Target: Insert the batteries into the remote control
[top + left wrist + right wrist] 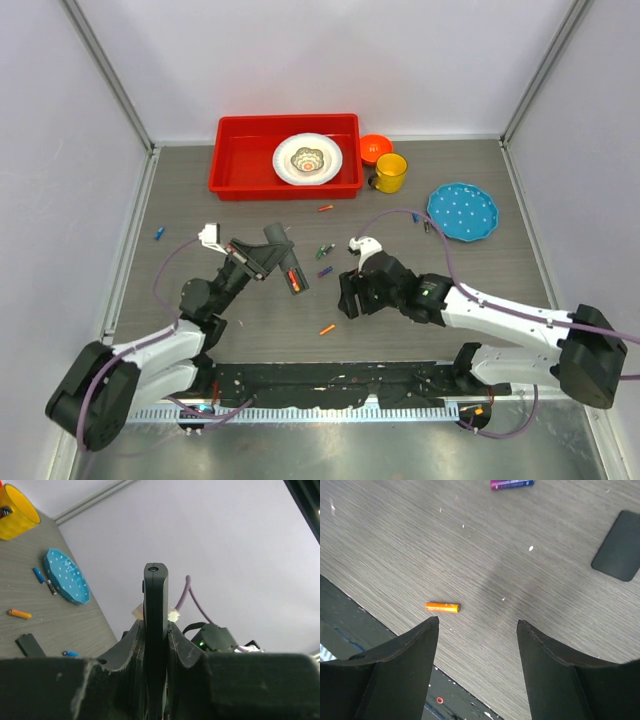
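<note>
My left gripper (266,257) is shut on the black remote control (284,258) and holds it above the table. Something red and orange, like batteries (293,277), shows in its open slot. In the left wrist view the remote (155,595) stands edge-on between the fingers. My right gripper (348,298) is open and empty and hangs over the table; an orange battery (442,607) lies just beyond its left fingertip (427,630). That battery also shows in the top view (327,328). The flat black cover (617,552) lies on the table to the right.
Loose batteries lie mid-table: green (325,248), purple (325,271), orange (325,208) and blue (159,233) at the left. At the back stand a red tray (232,160) with a white plate (307,158), an orange bowl (375,148), a yellow cup (390,172) and a blue plate (462,211).
</note>
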Controlling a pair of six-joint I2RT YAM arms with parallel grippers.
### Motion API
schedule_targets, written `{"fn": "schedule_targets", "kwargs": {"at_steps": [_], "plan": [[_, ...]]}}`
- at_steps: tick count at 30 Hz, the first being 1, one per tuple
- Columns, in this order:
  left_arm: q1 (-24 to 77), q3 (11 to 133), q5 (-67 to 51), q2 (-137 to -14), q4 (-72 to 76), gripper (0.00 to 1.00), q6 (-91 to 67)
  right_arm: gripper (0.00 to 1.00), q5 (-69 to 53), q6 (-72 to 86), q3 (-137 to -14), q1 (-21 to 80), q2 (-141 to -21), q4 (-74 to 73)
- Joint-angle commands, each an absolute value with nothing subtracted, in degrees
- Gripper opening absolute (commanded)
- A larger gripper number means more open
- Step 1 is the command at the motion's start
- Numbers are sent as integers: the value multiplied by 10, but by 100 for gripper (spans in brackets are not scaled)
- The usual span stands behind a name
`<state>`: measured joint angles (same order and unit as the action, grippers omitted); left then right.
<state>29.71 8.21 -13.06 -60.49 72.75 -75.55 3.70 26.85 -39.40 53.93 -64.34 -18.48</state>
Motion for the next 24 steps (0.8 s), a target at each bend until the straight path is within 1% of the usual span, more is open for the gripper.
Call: {"fn": "schedule_targets", "kwargs": {"at_steps": [1, 6, 11, 15, 19, 20, 24], "plan": [[287, 59, -116, -499, 672, 0, -732, 71, 90, 252, -390, 583, -671, -147], [285, 42, -105, -369, 520, 0, -703, 75, 110, 250, -409, 617, -727, -134], [284, 26, -90, -268, 440, 0, -692, 77, 121, 253, -421, 645, -751, -124], [284, 18, -89, -253, 425, 0, -693, 81, 136, 265, -422, 650, -760, -121], [284, 18, -94, -268, 442, 0, -698, 84, 138, 267, -424, 655, -766, -120], [283, 18, -94, -271, 446, 0, -699, 86, 139, 265, -431, 657, -773, -124], [284, 17, -97, -286, 464, 0, -705, 87, 165, 269, -454, 677, -795, -139]]}}
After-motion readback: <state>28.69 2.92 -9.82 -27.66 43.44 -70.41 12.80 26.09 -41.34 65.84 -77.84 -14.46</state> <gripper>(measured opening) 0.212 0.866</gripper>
